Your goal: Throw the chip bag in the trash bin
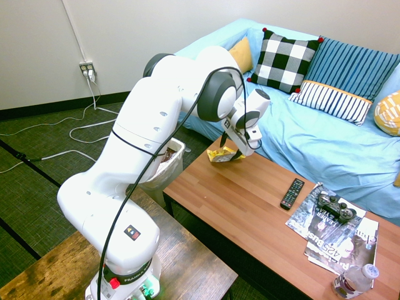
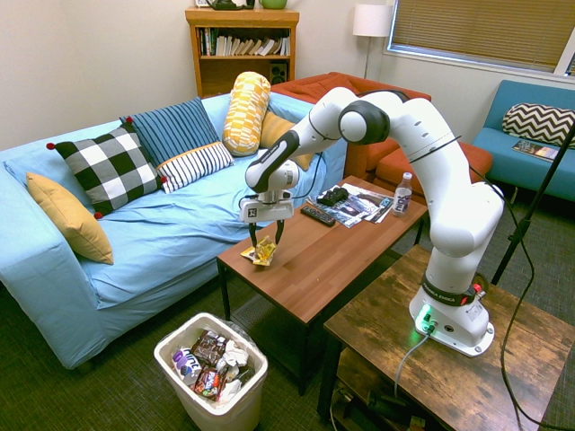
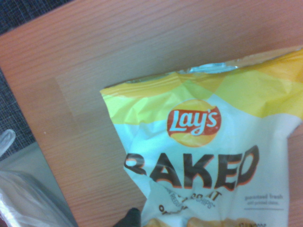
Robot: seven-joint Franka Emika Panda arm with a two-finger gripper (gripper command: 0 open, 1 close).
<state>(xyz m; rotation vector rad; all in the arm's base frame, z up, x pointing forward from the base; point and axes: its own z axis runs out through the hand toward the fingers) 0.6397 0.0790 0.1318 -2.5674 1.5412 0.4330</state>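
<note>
Wrist view | chip bag (image 3: 208,156): crumpled yellow-white foil, red logo, "BAKED" | pincer (image 2: 263,244): spread over bag

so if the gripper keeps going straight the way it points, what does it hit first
Most likely the chip bag: the open gripper points steeply down right above it, with the coffee table beneath.

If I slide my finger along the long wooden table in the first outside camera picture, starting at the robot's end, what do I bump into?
chip bag → remote control → game controller on the magazines → water bottle
</note>
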